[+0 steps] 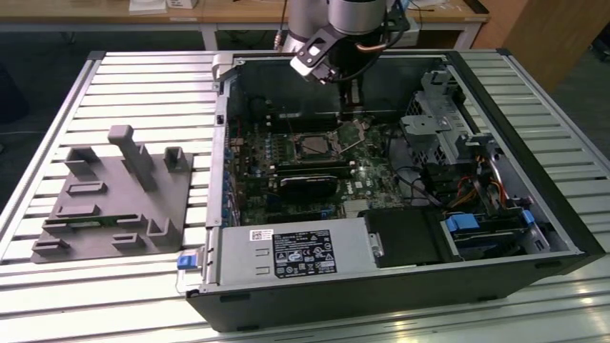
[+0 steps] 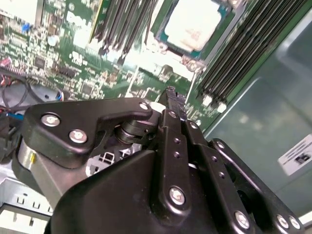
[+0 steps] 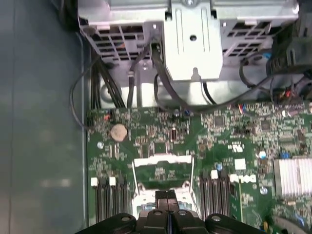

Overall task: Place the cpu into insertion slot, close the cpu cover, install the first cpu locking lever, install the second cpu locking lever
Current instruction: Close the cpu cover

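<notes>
Silvery-tan flat square cpu [image 2: 192, 24] sits in the silver-rimmed square insertion slot [image 1: 298, 146] inside the open black computer case [image 1: 381, 293]; black claw [image 3: 165, 195] hangs close above, pressed together, holding nothing.

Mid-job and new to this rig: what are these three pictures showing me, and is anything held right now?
The exterior view, from off the arm, shows one robot arm reaching into an open computer case lying on a slatted table, with a grey fixture at the exterior view's left. Both wrist views ride on the arm and look past its gripper at the green board. The fingers look shut, with nothing between them. The cpu lies in the insertion slot; the cpu cover looks swung open beside it.
</notes>
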{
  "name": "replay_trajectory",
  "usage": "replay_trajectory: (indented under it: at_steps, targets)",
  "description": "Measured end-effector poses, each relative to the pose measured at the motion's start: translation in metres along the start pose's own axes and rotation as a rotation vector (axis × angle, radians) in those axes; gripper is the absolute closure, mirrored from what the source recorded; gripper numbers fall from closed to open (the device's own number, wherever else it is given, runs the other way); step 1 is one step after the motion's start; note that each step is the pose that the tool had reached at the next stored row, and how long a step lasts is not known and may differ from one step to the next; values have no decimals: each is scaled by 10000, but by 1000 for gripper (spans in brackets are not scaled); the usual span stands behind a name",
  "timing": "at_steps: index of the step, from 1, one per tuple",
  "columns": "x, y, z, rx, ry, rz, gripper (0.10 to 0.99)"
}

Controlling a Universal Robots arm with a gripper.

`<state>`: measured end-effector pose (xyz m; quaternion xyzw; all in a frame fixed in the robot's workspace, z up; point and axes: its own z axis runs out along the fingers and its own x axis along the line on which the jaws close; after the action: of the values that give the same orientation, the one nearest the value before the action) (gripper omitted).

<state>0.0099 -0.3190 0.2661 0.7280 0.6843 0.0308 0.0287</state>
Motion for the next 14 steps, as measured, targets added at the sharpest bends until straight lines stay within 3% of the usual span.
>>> replay_trajectory:
  at_steps: [14]
  targets:
    - [50,381,35,1,-1,0,980]
